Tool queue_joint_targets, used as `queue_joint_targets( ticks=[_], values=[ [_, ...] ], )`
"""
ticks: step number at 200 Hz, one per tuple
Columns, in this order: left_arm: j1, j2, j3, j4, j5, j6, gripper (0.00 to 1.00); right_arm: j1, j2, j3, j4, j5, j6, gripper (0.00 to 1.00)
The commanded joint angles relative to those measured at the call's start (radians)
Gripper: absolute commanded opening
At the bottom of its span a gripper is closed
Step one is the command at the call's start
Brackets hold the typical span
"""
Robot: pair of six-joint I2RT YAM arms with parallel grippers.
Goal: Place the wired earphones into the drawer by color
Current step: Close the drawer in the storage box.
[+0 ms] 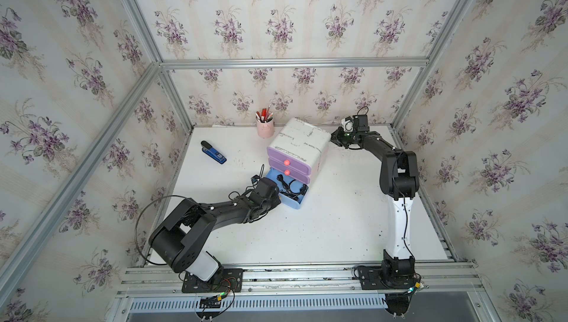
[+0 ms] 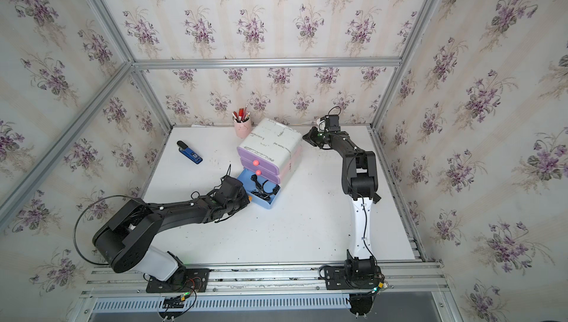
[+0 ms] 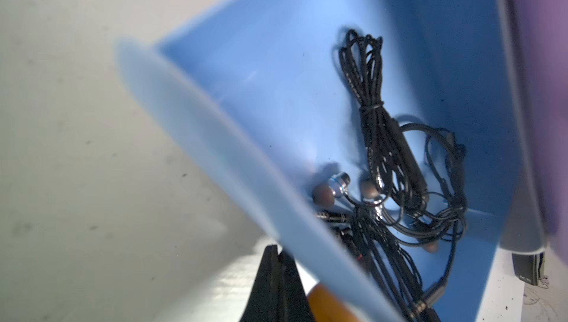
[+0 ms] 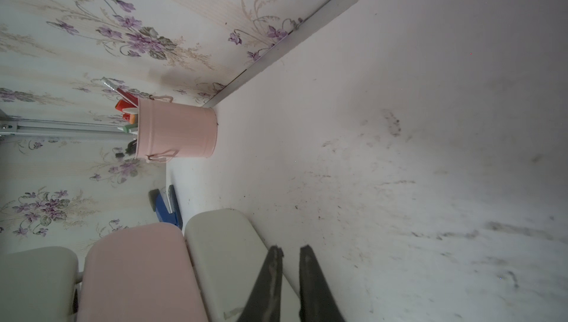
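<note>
- Left gripper: we find the jaws pressed together with nothing visible between them. It sits low at the front of the pulled-out blue drawer.
- Orange knob: on the blue drawer's front, just beside the closed left fingers. We cannot tell whether they touch it.
- Black earphones: several tied and tangled bundles lie inside the blue drawer, towards one side wall. Brown earbud tips and a metal plug show among the cables. Both top views show them in the same drawer.
- Drawer unit: a white body standing at an angle on the table. It has two purple drawers closed, each with a pink knob, and the blue drawer drawn out at the bottom.
- Right gripper: we find the jaws only a narrow gap apart and holding nothing. It is level with the rear corner of the drawer unit. We cannot tell whether it touches the unit.
- Pink pen cup: upright by the back wall, just left of the drawer unit, with red pens in it.
- Blue stapler: flat on the table, well apart from the drawer unit, on the left arm's side.
</note>
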State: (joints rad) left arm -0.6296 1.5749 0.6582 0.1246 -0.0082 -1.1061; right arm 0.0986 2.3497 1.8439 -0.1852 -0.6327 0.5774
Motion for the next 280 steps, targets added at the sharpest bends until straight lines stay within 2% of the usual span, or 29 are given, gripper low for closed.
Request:
queue_joint_targets(
  ticks=[1,30,117,194,237,280],
  values=[
    [-0.007,0.029,0.041,0.075,-0.052,-0.001,0.00,-0.002,0.015,0.005,-0.015,-0.027,-0.038,0.17],
    [-0.009,0.090,0.102,0.100,-0.094,0.001,0.00,-0.002,0.023,-0.018,-0.002,-0.042,-0.054,0.17],
    [-0.061,0.307,0.286,0.201,-0.103,-0.051,0.00,-0.025,0.024,-0.037,-0.014,-0.040,-0.099,0.18],
    [-0.111,0.391,0.376,0.248,-0.070,-0.078,0.00,-0.075,-0.012,-0.044,-0.031,-0.021,-0.117,0.33],
    [-0.140,0.318,0.299,0.289,-0.017,-0.074,0.00,-0.095,-0.048,-0.052,-0.034,-0.002,-0.123,0.48],
    [-0.160,0.091,0.141,0.200,0.002,-0.035,0.12,-0.132,-0.137,-0.057,-0.077,0.062,-0.160,0.57]
  ],
)
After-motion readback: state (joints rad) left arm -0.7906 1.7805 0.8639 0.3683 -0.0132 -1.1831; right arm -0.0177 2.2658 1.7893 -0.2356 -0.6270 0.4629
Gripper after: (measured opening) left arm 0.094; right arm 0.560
